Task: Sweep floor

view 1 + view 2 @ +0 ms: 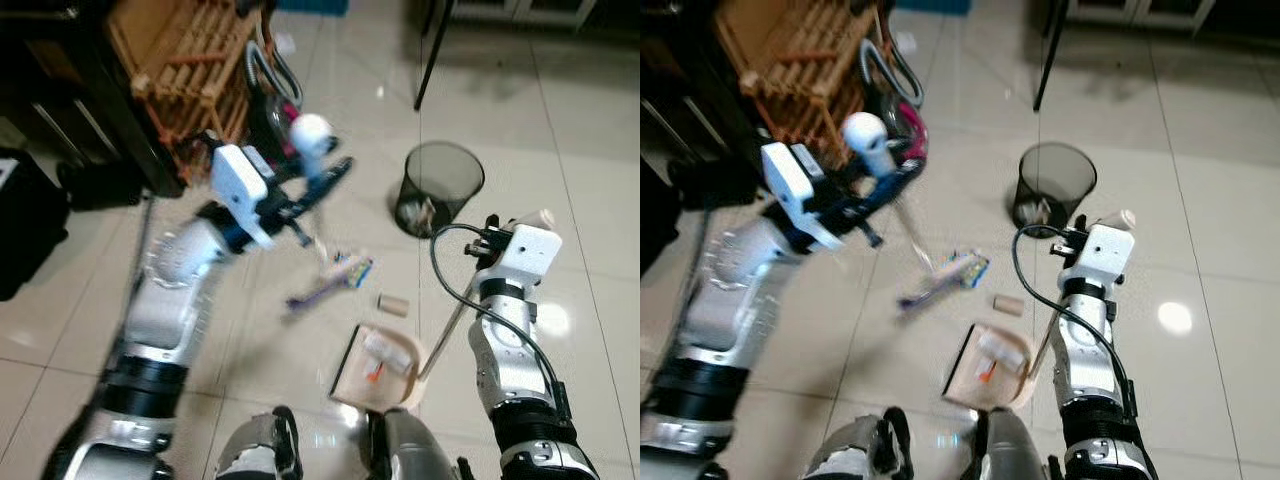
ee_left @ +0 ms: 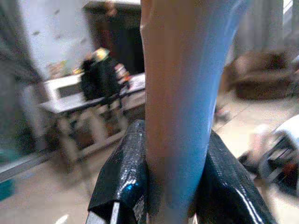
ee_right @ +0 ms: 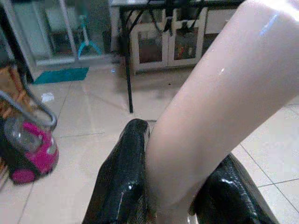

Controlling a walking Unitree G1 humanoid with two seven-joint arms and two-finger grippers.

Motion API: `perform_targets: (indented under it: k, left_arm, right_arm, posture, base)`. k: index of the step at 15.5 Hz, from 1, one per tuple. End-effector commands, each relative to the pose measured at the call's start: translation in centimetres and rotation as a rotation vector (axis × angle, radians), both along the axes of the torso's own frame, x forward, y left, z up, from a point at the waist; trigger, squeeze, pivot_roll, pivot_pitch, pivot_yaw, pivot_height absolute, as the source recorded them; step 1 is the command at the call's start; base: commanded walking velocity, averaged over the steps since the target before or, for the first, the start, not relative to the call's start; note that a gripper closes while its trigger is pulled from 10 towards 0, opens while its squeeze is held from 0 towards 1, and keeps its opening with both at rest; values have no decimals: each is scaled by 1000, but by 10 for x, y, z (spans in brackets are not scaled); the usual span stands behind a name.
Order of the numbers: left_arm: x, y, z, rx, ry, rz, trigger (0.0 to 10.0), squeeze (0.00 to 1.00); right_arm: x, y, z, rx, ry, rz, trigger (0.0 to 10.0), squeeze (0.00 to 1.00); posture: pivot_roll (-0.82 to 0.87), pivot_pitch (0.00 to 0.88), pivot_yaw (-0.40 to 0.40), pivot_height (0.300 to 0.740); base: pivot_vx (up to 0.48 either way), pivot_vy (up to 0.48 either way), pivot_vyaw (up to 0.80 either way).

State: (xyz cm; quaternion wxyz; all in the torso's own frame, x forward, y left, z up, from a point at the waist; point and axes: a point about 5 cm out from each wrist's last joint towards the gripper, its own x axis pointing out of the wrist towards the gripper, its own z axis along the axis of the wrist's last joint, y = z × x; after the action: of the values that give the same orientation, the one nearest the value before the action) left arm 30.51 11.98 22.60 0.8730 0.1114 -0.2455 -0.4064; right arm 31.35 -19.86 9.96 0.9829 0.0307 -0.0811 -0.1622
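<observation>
We see a floor of large pale glossy tiles (image 1: 590,150) with a bright light spot (image 1: 552,320) on it. A wooden slatted rack (image 1: 190,60) stands against dark furniture. Beyond the fingers of the wrist views we notice a cabinet with glass doors (image 3: 163,44), a black table leg (image 3: 125,60), a teal mat (image 3: 60,74) and a brown sofa (image 2: 261,74).

Black mesh bin (image 1: 443,185); wooden rack (image 1: 190,62); pink vacuum (image 3: 29,151).
</observation>
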Motion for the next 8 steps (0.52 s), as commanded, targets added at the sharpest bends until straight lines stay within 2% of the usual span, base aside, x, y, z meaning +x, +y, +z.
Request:
perform_targets:
  k: [1, 2, 3, 5, 6, 8]
  left_arm:
    - [4, 16, -2, 42, 21, 142, 10000, 0]
    - [8, 31, -9, 28, 77, 259, 10000, 0]
    - [9, 38, -14, 25, 101, 309, 10000, 0]
    - [9, 56, -36, 0, 185, 480, 10000, 0]
    - [11, 62, -45, -17, 222, 593, 10000, 0]
    - [5, 59, -56, -78, 264, 669, 10000, 0]
  right_arm:
    - [2, -10, 12, 22, -60, -28, 10000, 0]
    - [3, -16, 19, 45, -82, -30, 10000, 0]
    - [4, -19, 23, 57, -89, -33, 10000, 0]
    - [7, -27, 48, 96, -150, -12, 10000, 0]
    - [8, -29, 62, 96, -182, 8, 10000, 0]
    - [13, -33, 91, 108, -242, 31, 10000, 0]
  posture:
    - [-10, 74, 28, 740]
    - [-14, 58, 26, 740]
    - [-14, 58, 26, 740]
    - [-21, 40, 18, 740]
    - [-22, 37, 18, 740]
    - [-27, 31, 26, 740]
  base:
    - [0, 0, 0]
    - [0, 0, 0]
    - [0, 0, 0]
    - [0, 0, 0]
    - [0, 0, 0]
    - [0, 0, 0]
